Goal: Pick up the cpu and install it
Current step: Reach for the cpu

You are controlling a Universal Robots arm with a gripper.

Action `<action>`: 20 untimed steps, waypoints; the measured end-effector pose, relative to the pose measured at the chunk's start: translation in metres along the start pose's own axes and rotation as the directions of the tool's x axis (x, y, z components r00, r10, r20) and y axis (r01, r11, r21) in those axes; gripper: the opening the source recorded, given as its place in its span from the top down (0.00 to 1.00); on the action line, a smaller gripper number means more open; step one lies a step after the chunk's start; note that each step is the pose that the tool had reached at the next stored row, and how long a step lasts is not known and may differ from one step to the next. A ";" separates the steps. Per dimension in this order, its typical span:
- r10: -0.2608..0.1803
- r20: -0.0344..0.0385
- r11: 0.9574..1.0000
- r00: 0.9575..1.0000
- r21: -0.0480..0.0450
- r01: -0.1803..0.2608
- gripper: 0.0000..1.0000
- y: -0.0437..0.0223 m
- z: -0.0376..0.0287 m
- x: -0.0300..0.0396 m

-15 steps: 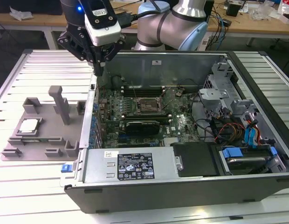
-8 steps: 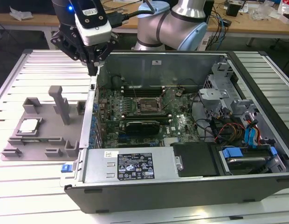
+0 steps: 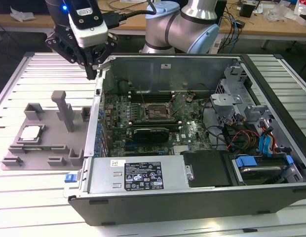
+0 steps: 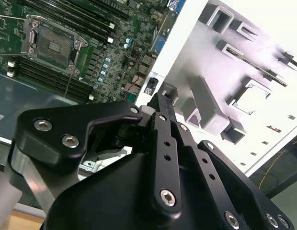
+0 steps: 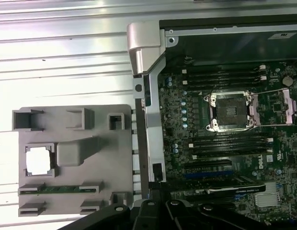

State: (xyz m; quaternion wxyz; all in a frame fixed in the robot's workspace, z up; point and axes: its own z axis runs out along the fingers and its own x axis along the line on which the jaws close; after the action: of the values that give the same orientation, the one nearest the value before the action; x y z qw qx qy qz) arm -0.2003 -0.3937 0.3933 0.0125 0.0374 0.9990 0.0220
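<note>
1. Since nothing grips it yet, the cpu point(image 3: 32, 133) lies flat with its silvery top up, at the lower left of the exterior view. It sits in a square recess whose low walls hug its edges, which I judge keeps it squared at a known spot for a grasp from above.
2. That recess belongs to the gray tray point(image 3: 61, 143), which rests on the slatted table point(image 3: 24, 197) just beside the computer case point(image 3: 143, 197). A tall post point(image 3: 64, 111) and several other slots rise from the tray.
3. Up at the upper left of the exterior view, the gripper point(image 3: 92, 74) hangs pointing down near the case's upper wall edge, well apart from the cpu. Its pincer looks drawn together, clamped on nothing.
4. Near the middle of the exterior view sits the socket point(image 3: 155, 112) on the green motherboard point(image 3: 192, 131). Its dark centre looks bare in the first wrist view, likely left uncovered so the chip can drop in.
5. With its side panel off, the case lies flat, so the board faces up toward the arm.
</note>
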 end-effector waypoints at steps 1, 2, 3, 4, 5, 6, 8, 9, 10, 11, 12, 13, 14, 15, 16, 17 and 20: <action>0.000 0.000 1.000 1.000 0.000 0.000 0.89 0.0001 0.0000 0.0012; 0.000 0.000 1.000 1.000 0.000 0.000 0.89 0.0001 -0.0001 0.0022; 0.000 0.000 1.000 1.000 0.000 0.000 0.89 0.0002 -0.0001 0.0032; 0.000 0.000 1.000 1.000 0.000 0.000 0.89 0.0003 -0.0001 0.0043; 0.000 0.000 1.000 1.000 0.000 0.000 0.89 0.0004 -0.0001 0.0066; 0.000 0.000 1.000 1.000 0.000 0.000 0.89 0.0006 -0.0002 0.0086; 0.000 0.000 1.000 1.000 0.000 0.000 0.89 0.0009 -0.0002 0.0126; 0.000 0.000 1.000 1.000 0.000 0.000 0.89 0.0012 -0.0003 0.0152; 0.000 0.000 1.000 1.000 0.000 0.000 0.89 0.0014 -0.0004 0.0176; 0.000 0.000 1.000 1.000 0.000 0.000 0.89 0.0017 -0.0004 0.0208; 0.000 0.000 1.000 1.000 0.000 0.000 0.89 0.0022 -0.0005 0.0237; 0.000 0.000 1.000 1.000 0.000 0.000 0.89 0.0026 -0.0005 0.0264; 0.000 0.000 1.000 1.000 0.000 0.000 0.89 0.0029 -0.0005 0.0282; 0.000 0.000 1.000 1.000 0.000 0.000 0.89 0.0032 -0.0006 0.0306; 0.000 0.000 1.000 1.000 0.000 0.000 0.89 0.0038 -0.0007 0.0351; 0.000 0.000 1.000 1.000 0.000 0.000 0.89 0.0041 -0.0007 0.0373; 0.000 0.000 1.000 1.000 0.000 0.000 0.89 0.0049 -0.0008 0.0420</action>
State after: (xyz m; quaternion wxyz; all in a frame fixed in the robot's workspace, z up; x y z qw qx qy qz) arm -0.2418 -0.3856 0.3933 0.0125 0.0374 0.9990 0.0220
